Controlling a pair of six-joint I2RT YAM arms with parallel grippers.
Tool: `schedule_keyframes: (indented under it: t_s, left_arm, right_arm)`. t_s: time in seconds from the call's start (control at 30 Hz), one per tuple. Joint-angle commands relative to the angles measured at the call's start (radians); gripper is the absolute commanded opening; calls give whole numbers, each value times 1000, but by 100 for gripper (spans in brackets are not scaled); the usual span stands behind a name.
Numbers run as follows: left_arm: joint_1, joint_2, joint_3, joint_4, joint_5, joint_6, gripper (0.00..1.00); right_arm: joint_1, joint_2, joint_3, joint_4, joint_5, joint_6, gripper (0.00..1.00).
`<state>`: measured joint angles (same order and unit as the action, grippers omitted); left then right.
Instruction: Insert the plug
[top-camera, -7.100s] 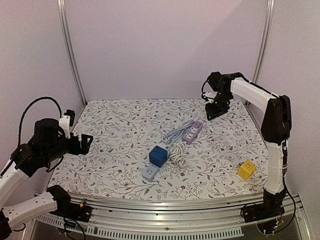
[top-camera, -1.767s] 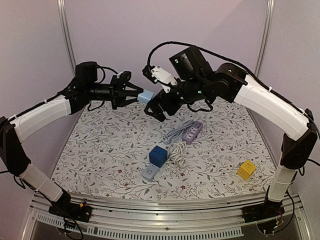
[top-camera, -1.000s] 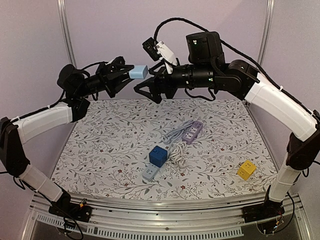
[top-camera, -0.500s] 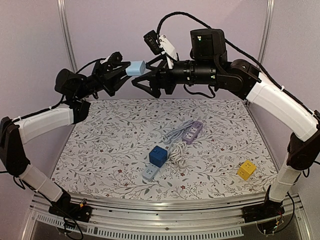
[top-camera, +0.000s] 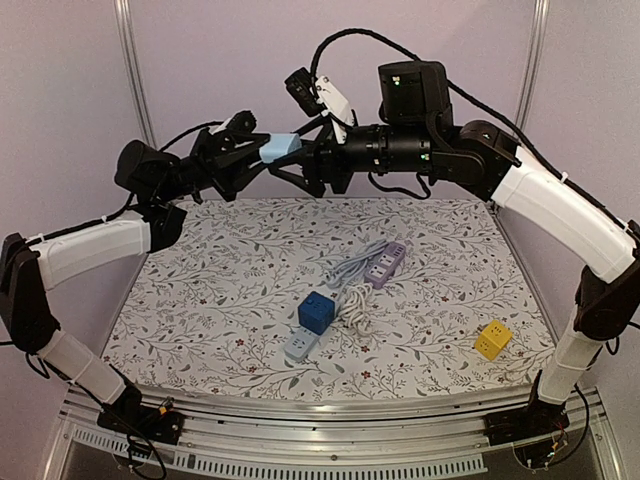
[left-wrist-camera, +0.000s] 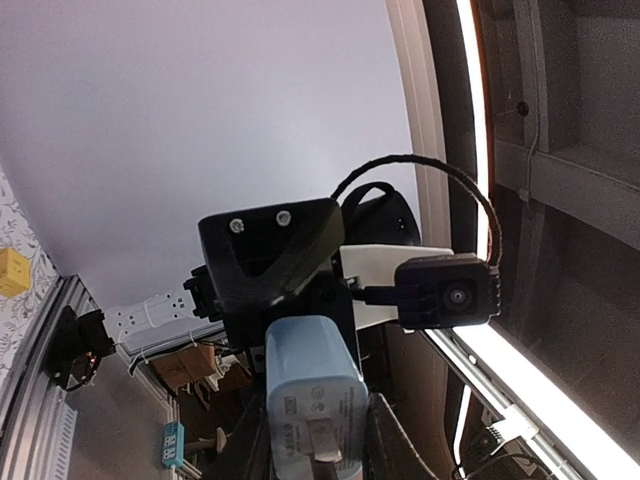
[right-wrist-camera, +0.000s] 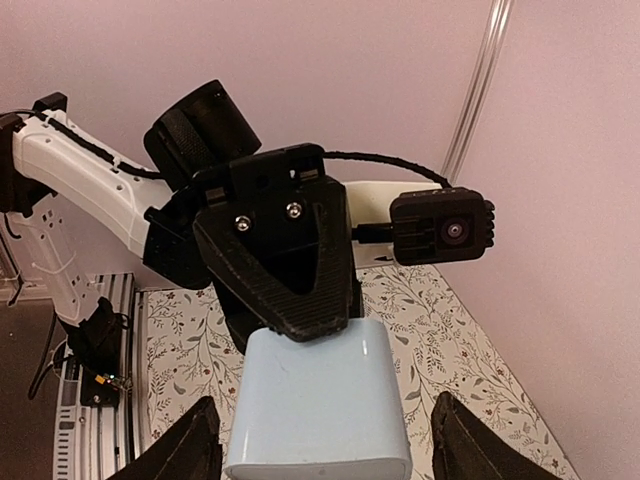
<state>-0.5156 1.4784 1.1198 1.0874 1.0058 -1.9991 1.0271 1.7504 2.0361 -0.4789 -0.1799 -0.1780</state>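
Note:
High above the table, my left gripper (top-camera: 262, 153) is shut on a pale blue plug (top-camera: 280, 148). In the left wrist view the plug (left-wrist-camera: 312, 392) shows its metal prongs facing the camera, with my left gripper (left-wrist-camera: 316, 452) pinching its sides. My right gripper (top-camera: 291, 156) faces it from the right, open, one finger on each side of the plug. In the right wrist view the plug (right-wrist-camera: 320, 400) sits between my right gripper's (right-wrist-camera: 322, 452) fingers with a gap on each side. The left gripper's ribbed black finger (right-wrist-camera: 285, 255) lies on top of the plug.
On the flowered table (top-camera: 200, 300) lie a purple power strip (top-camera: 385, 262), a blue cube socket (top-camera: 317, 311), a pale grey strip (top-camera: 300, 345), a coiled white cable (top-camera: 352, 300) and a yellow cube socket (top-camera: 492, 340). Metal posts (top-camera: 135, 90) stand at the back corners.
The left arm has carried the plug a little to the right. My right gripper has closed in around it and its fingers have widened.

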Motion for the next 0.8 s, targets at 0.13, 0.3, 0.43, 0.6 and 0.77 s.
schedule_keyframes:
  t_s: [0.13,0.3,0.43,0.6,0.77]
  left_arm:
    - [-15,0,-26,-10,3,-150,0]
    - [-15,5,-46,-18,-14,-145,0]
    - [-17,6,-52,-19,-18,-145,0]
    - [-20,7,-62,-27,-27,-144,0]
    - [-21,9,-83,-29,-58,-147,0]
  right_arm:
    - [-5,-31,-9,-26,-12,1,65]
    - [-2,-26,-10,-43,0,12,61]
    - [6,-23,-13,-50,6,11,59]
    - [15,-19,-13,-49,14,12,48]
    - [17,-13,-19,-58,29,26,28]
